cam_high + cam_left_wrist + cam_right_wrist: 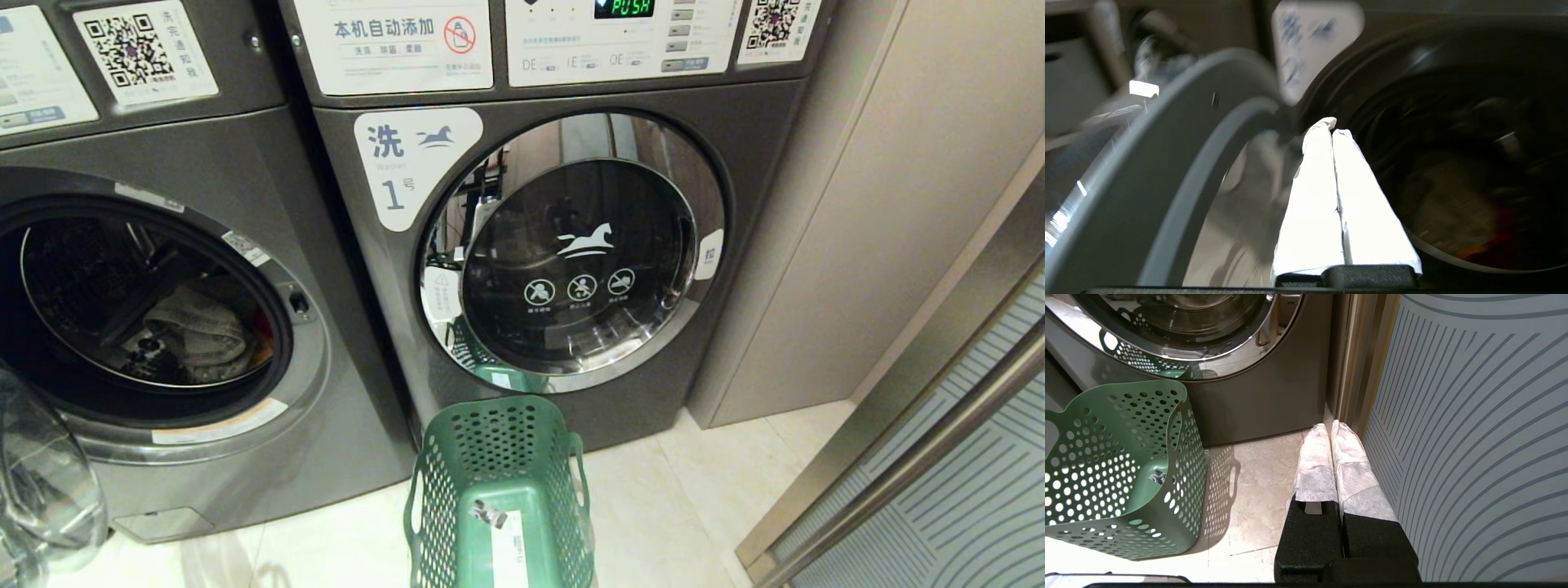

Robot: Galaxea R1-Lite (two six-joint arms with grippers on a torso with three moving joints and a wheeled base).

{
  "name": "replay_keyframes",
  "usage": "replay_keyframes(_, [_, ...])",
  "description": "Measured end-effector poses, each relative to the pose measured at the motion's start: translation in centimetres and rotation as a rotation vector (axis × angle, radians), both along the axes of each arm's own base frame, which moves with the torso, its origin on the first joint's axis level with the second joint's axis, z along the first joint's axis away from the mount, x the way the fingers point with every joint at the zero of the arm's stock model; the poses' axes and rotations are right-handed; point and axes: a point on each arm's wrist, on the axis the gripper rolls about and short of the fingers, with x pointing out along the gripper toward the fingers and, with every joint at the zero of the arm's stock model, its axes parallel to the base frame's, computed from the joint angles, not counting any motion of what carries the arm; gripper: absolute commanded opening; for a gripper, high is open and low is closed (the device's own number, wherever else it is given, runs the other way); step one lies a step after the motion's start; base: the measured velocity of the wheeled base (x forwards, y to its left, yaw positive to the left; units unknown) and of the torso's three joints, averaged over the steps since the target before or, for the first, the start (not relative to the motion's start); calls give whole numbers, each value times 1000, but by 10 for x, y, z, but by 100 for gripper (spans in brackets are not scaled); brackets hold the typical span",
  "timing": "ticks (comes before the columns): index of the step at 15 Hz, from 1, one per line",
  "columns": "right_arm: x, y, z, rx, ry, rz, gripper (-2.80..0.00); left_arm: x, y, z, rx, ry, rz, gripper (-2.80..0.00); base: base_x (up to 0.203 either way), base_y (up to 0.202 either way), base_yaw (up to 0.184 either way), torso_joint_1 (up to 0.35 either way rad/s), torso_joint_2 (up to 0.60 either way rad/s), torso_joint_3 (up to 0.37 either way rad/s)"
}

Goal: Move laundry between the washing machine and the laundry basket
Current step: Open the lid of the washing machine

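Open machine: the washing machine [163,327] on the left of the head view stands with its port open; its glass door [41,490] hangs swung out at the lower left corner. Its number label shows blurred at the top of the left wrist view.
Neighbouring machine: the machine labelled 1 [571,245] stands to the right with its chrome-rimmed door shut.
Basket: the laundry basket [433,506] sits on the floor tiles [694,490] in front of the machine labelled 1, just right of the open port; a white sticker and a small grey patterned piece show on its floor.
Laundry: the laundry [196,331] lies low in the open drum, a grey-beige piece on top with a glimpse of orange and red beside it.
Left gripper: the left gripper [1333,130] is outside the head view; its wrist view shows it between the open door [1167,171] and the port, aimed at the drum, its fingers pressed together on nothing.
Right gripper: the right gripper [1329,430] hangs parked low beside the striped panel [1474,437], fingers together and empty.
Step in hand: apparently the reach into the drum for the first garment.
Doing it well: the fingers would need to spread before meeting the cloth, pass clear of the door edge and port rim, and close on a raised fold of the grey-beige piece rather than the drum wall.
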Motion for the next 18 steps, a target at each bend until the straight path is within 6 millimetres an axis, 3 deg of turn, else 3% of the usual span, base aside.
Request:
replay_keyframes(4, [0, 0, 0, 0, 0, 0, -280, 12, 18, -18, -44, 140, 292, -280, 0, 0, 0, 0, 0, 0])
replay_keyframes(8, [0, 0, 0, 0, 0, 0, -280, 21, 48, -14, -89, 110, 620, -280, 0, 0, 0, 0, 0, 0])
replay_keyframes(12, [0, 0, 0, 0, 0, 0, -280, 12, 102, -10, -99, 87, 801, -280, 0, 0, 0, 0, 0, 0])
replay_keyframes(18, [0, 0, 0, 0, 0, 0, -280, -25, 193, -19, -116, 85, 1014, -280, 0, 0, 0, 0, 0, 0])
